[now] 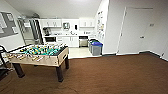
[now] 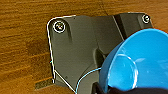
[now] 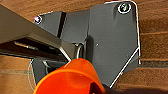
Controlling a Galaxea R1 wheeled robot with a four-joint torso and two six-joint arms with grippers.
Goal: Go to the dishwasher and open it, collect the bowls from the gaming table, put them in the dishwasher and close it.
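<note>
At left claw (image 2: 110, 87), blue bowl (image 2: 140, 62).

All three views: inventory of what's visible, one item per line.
dishwasher: one, steel front, under the far kitchenette counter, door looks closed
table-football table: one, green field, pale wood sides, dark legs, left on the brown floor
bins: grey with blue and green lids, beside the kitchenette's right wall; count unclear
cabinets: white, above and below the counter
door: one, white, closed, right wall
blue bowl: one, bright blue, close to the left wrist camera
orange bowl: one, close to the right wrist camera
robot's dark wrist plate: seen in both wrist views, over brown wood; jaws not discernible
</note>
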